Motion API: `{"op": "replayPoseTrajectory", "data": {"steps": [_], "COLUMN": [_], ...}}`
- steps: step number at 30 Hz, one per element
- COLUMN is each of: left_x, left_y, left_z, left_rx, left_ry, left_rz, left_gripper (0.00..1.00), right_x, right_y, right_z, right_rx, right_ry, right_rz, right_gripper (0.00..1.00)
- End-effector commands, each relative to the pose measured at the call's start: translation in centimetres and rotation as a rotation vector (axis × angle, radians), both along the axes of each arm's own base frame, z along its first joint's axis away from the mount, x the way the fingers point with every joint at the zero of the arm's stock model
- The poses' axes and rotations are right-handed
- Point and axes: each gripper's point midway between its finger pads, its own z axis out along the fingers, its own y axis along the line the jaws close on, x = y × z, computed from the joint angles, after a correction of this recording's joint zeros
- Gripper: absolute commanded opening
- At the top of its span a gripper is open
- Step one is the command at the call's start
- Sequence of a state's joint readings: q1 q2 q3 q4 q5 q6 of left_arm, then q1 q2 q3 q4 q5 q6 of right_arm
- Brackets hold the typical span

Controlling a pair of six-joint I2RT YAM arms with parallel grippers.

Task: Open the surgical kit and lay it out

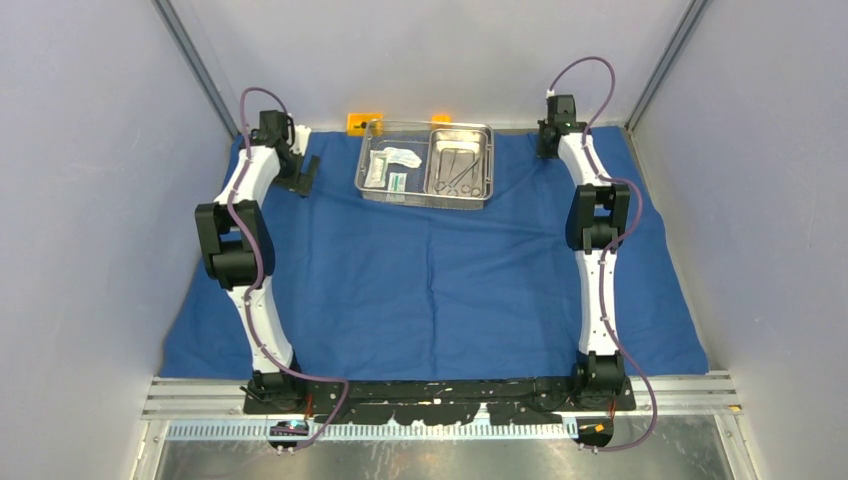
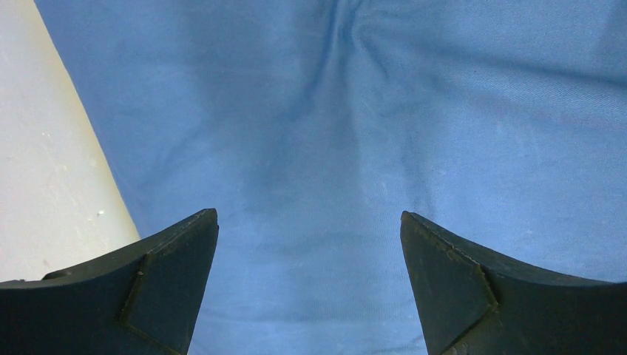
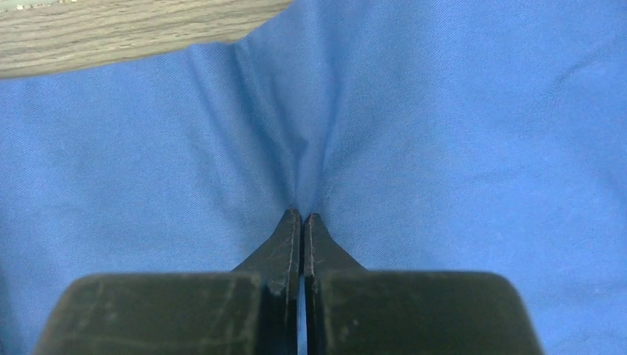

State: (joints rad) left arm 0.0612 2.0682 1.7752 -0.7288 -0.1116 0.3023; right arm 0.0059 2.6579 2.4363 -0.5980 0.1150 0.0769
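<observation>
The blue cloth wrap (image 1: 430, 290) lies spread flat over the table. The steel mesh basket (image 1: 425, 200) sits on it at the back centre. Its left half holds white-green packets (image 1: 390, 170). Its right half holds the smaller steel tray (image 1: 432, 165) with thin scissors and forceps (image 1: 458, 168). My left gripper (image 1: 303, 178) is open and empty just above the cloth's back left part (image 2: 310, 222). My right gripper (image 1: 548, 140) is at the cloth's back right corner, shut on a pinched fold of the cloth (image 3: 303, 216), with creases running into its tips.
Two small orange blocks (image 1: 364, 122) (image 1: 441, 119) sit behind the basket by the back wall. Grey walls close in both sides. Bare table shows beside the cloth in the left wrist view (image 2: 44, 185) and the right wrist view (image 3: 111, 33).
</observation>
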Motion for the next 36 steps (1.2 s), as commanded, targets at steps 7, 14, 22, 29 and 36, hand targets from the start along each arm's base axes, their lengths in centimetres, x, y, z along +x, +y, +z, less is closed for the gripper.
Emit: {"op": "replayPoseTrajectory", "data": {"steps": [7, 14, 22, 29, 36], "left_x": [0.7, 0.7, 0.8, 1.0, 0.9], "left_y": [0.3, 0.5, 0.4, 0.3, 0.3], "left_z": [1.9, 2.1, 2.2, 2.2, 2.0], "left_rx": [0.01, 0.018, 0.014, 0.006, 0.006], "left_ry": [-0.055, -0.054, -0.056, -0.054, -0.048], "left_rz": [-0.016, -0.015, -0.017, -0.019, -0.019], "left_gripper": [0.95, 0.95, 0.95, 0.95, 0.94], "right_x": [-1.3, -1.4, -2.1, -2.6, -3.1], "right_y": [-4.9, -7.0, -8.9, -10.6, -11.7], "right_z": [-0.4, 0.4, 0.7, 1.0, 1.2], "right_rx": [-0.135, -0.129, -0.128, -0.15, -0.155], "right_ry": [0.058, 0.051, 0.065, 0.076, 0.084], "right_rz": [-0.067, -0.097, -0.129, -0.168, -0.19], "right_gripper": [0.0, 0.0, 0.0, 0.0, 0.0]}}
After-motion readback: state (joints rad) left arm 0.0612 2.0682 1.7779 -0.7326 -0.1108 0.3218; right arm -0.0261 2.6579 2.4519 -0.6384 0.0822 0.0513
